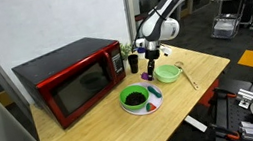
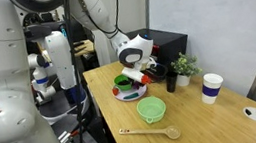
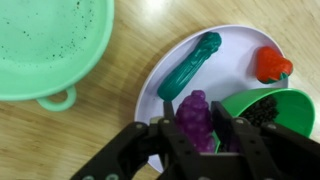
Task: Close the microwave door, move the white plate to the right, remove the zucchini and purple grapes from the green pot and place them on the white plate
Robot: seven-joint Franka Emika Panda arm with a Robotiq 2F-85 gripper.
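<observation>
Shown: microwave door shut, zucchini on the white plate, green pot empty. My gripper clasps the purple grapes over the plate; by my judgement, only their release remains.

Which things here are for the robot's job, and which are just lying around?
For the job:
microwave door, white plate, zucchini, purple grapes, green pot, and the gripper shut on the grapes.

Just lying about:
bright green bowl, red piece, wooden spoon, paper cup, small plant.
</observation>
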